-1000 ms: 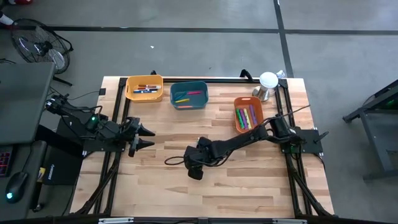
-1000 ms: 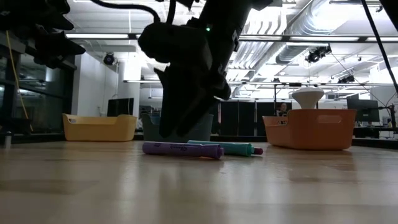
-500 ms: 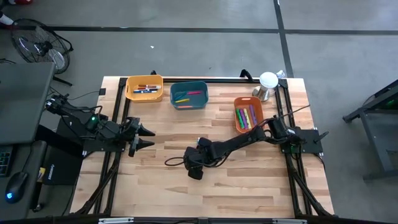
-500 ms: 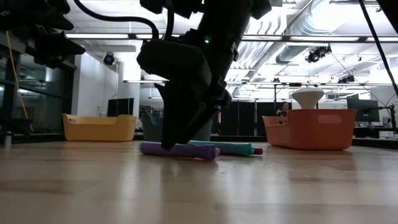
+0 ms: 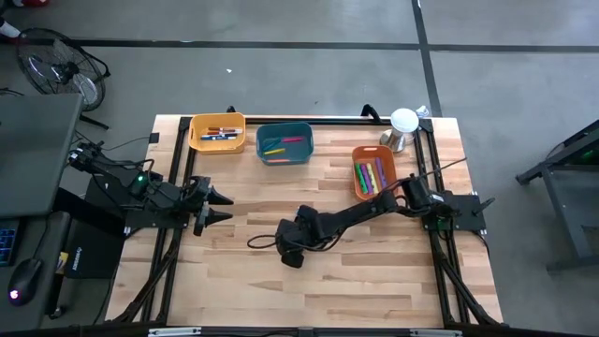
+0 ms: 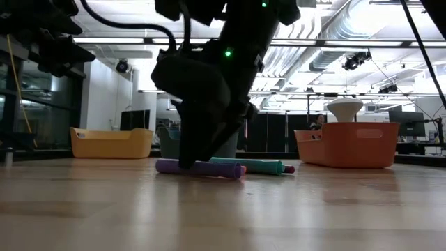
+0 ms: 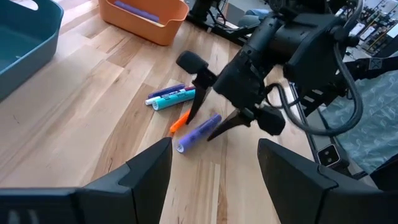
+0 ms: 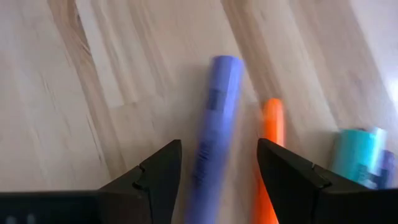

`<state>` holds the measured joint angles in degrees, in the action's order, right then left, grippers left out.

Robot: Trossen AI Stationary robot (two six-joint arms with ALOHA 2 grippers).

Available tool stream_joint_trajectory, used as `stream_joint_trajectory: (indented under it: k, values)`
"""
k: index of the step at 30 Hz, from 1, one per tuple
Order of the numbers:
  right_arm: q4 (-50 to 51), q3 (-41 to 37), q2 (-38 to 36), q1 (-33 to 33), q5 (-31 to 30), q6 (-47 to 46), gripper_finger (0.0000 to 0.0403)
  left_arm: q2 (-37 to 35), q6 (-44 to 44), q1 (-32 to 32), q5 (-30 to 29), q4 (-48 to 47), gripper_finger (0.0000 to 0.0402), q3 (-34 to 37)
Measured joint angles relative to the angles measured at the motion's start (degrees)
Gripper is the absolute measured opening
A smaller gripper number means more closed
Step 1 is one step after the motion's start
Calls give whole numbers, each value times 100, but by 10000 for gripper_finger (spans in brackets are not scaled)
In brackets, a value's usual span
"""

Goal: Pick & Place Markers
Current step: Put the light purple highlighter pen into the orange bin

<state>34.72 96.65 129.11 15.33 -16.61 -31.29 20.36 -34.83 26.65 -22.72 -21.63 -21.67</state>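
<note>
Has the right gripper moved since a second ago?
Yes. In the low view the right gripper has come down toward the table, its open fingers now straddling the purple marker.

A pale butcher-block table (image 5: pixel 374 281) stands on a grey concrete floor (image 5: pixel 281 75) crossed by dark seam lines. A floor fan (image 5: pixel 64 67) sits at one corner beside a dark desk (image 5: pixel 28 150), with a mouse (image 5: pixel 25 279) near its edge. Seen level across the tabletop, the hall behind is an open industrial space: exposed silver ducts (image 6: pixel 348 35) and strip lights (image 6: pixel 132 40) run under a white ceiling, with dark cabinets (image 6: pixel 279 132) along the far wall.
</note>
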Motion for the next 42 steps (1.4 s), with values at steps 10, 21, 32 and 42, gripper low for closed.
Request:
stream_joint_trajectory:
  k: [10, 21, 32, 42]
  values:
    - [-250, 23, 366, 52, 198, -392, 199, 2, -48, 1, 40, -166, 232, 0]
    - [-286, 17, 379, 15, 458, -567, 175, 2, -50, 1, 72, -220, 232, 0]
    - [-111, 17, 381, 11, 560, -576, 130, 2, -50, 2, 69, -238, 232, 0]
    - [-50, 23, 451, 7, 764, -789, 67, 2, -100, 0, 66, -264, 232, 0]
